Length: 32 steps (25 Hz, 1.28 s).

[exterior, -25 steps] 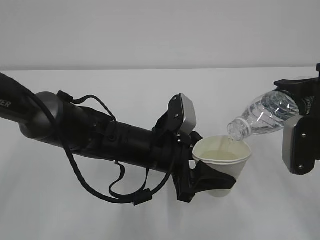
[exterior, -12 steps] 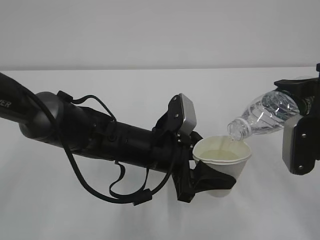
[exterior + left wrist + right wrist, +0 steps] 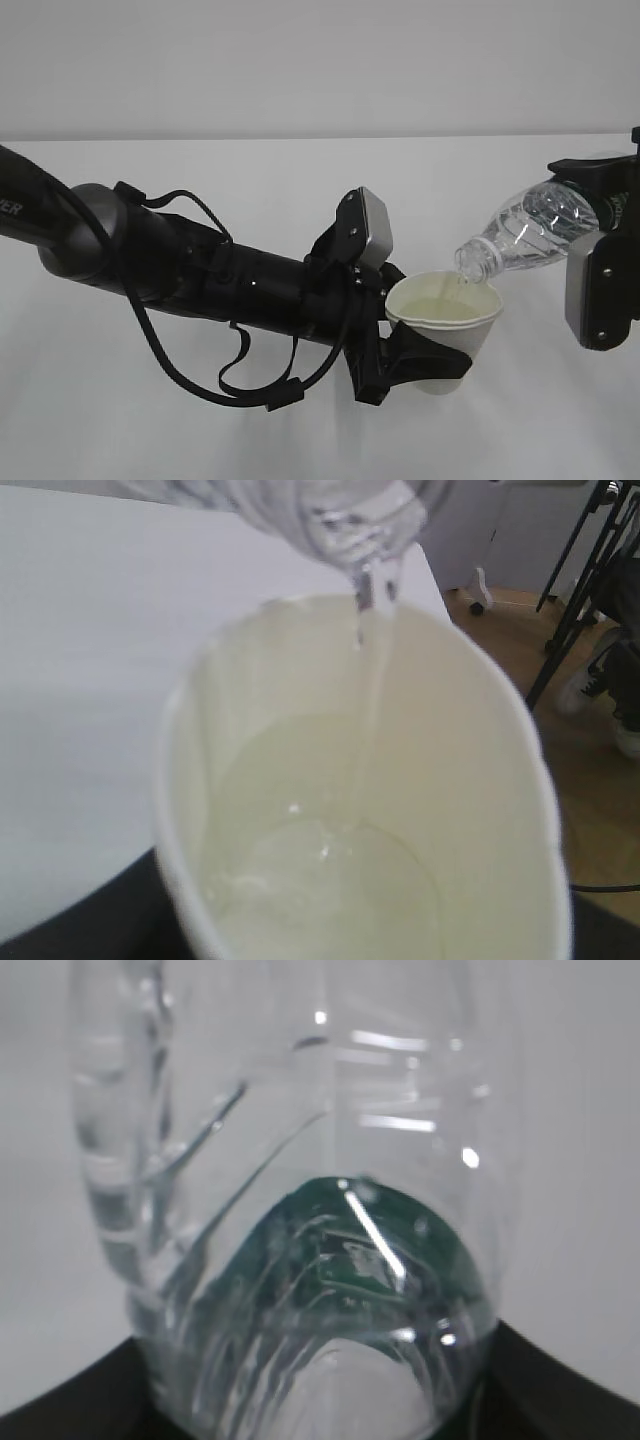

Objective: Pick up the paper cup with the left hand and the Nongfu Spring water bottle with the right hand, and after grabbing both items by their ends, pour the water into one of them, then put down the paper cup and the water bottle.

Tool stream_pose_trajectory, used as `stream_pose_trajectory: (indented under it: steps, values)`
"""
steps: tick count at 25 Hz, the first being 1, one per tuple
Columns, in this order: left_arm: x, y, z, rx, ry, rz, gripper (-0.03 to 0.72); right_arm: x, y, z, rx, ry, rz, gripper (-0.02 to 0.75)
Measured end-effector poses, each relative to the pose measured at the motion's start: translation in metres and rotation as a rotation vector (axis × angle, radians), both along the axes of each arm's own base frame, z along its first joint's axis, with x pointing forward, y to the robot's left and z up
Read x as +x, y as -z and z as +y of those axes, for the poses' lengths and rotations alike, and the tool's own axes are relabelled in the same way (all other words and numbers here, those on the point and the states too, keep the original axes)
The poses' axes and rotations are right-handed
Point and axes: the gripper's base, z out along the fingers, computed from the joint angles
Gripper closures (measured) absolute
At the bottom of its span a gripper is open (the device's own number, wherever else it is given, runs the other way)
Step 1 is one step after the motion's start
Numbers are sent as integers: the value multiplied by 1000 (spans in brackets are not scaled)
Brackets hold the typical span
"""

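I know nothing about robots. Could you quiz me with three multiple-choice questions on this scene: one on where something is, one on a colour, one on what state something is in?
1. Where is the mouth of the water bottle?
A. Lying on the table
B. Just above the rim of the paper cup
C. Behind the left arm

2. What colour is the inside of the cup?
A. Cream
B. Red
C. Black

3. What is the water doing?
A. Staying sealed under a cap
B. Spilling onto the table
C. Running in a thin stream into the cup

Answers:
1. B, the tilted bottle's open neck sits right over the cup's far rim.
2. A, the left wrist view shows pale cream walls.
3. C, that view shows a stream falling from the neck to a pool in the bottom.
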Motion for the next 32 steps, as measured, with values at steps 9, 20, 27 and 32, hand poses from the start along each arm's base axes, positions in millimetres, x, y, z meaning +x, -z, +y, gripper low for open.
stream_pose_trajectory:
  steps: [9,20,27,32]
  values:
    - [0,0,0,0,1,0,258,2,-2,0,-1,-1,-11,300]
    - [0,0,0,1,3,-1,258,2,-2,0,-7,-7,-12,301]
    - [0,0,0,1,3,-1,258,2,-2,1,-11,-9,-13,301]
    - [0,0,0,1,3,-1,258,2,-2,1,-14,-10,-13,301]
